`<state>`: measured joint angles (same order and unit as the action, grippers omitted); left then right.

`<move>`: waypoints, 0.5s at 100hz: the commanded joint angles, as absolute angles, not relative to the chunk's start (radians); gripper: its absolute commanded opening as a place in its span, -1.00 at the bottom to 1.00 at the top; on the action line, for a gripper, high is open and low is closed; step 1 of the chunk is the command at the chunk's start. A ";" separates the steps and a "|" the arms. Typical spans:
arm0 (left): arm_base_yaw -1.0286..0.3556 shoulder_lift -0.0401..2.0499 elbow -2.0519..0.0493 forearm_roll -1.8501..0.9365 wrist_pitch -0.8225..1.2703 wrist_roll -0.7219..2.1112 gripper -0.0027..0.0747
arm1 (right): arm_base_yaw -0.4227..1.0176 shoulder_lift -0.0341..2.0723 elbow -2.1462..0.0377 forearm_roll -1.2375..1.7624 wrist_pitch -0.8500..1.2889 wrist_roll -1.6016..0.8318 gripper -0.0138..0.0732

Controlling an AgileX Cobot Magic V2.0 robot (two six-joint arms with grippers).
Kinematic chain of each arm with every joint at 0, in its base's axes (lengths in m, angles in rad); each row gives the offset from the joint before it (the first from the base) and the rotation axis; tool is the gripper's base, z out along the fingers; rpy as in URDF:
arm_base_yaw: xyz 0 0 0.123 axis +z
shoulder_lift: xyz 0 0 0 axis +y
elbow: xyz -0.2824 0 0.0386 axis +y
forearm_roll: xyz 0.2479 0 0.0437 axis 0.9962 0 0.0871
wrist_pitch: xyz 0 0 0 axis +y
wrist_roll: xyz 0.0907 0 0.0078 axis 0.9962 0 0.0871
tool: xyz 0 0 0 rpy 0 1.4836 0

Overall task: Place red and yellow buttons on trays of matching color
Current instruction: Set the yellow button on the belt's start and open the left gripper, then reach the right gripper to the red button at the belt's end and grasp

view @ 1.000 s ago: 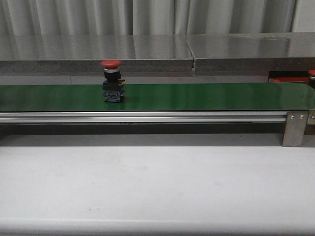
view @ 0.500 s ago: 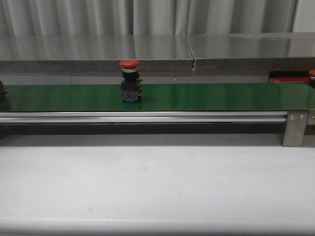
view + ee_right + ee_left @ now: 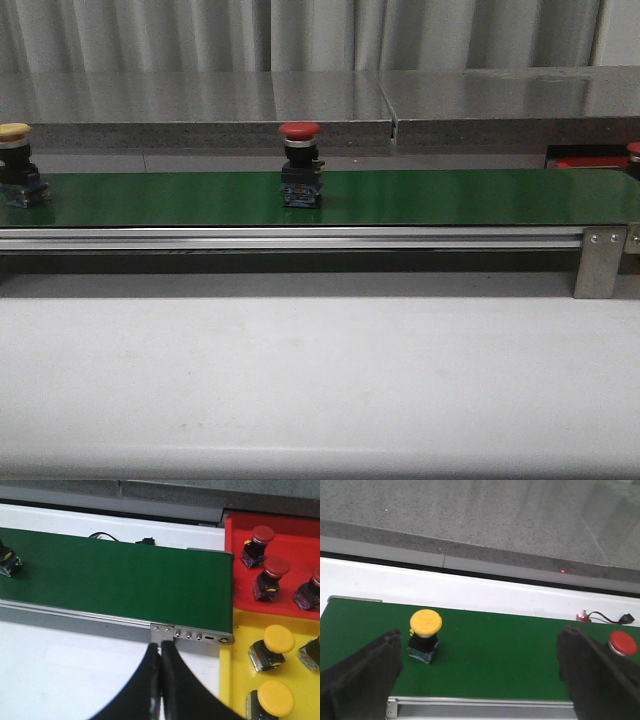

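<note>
Red button point(image 3: 301, 164) carried further along belt point(image 3: 450, 195); yellow button point(image 3: 425, 635) now free on belt, spread left gripper point(image 3: 480, 680) fingers well above it. Right gripper point(image 3: 161, 680) pressed together, empty. Next: belt carries yellow along.

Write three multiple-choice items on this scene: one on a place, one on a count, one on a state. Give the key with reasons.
1. Where does the yellow button on the green belt stand in the front view?
A. far left
B. centre
C. far right

2. How many red buttons show in the red tray in the right wrist view?
A. one
B. three
C. five

3. How is the right hand set?
A. wide open
B. shut on a button
C. shut, holding nothing

Key: 1 A, it stands left of the red button. 2 B, three show, one cut by the frame edge. 3 C, its fingers meet over the white table.
</note>
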<state>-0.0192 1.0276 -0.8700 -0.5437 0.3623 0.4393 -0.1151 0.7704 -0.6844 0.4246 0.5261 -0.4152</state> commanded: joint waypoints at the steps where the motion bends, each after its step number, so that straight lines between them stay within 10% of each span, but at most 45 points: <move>1: -0.046 0.898 -0.801 -0.568 0.286 0.439 0.64 | -0.116 0.764 -0.709 0.435 0.462 -0.428 -0.84; 26: -0.048 0.604 -0.539 -0.568 0.287 0.439 0.42 | -0.116 0.764 -0.709 0.435 0.462 -0.428 -0.84; 50: -0.048 0.444 -0.387 -0.581 0.274 0.439 -0.56 | -0.116 0.764 -0.709 0.445 0.463 -0.428 -0.84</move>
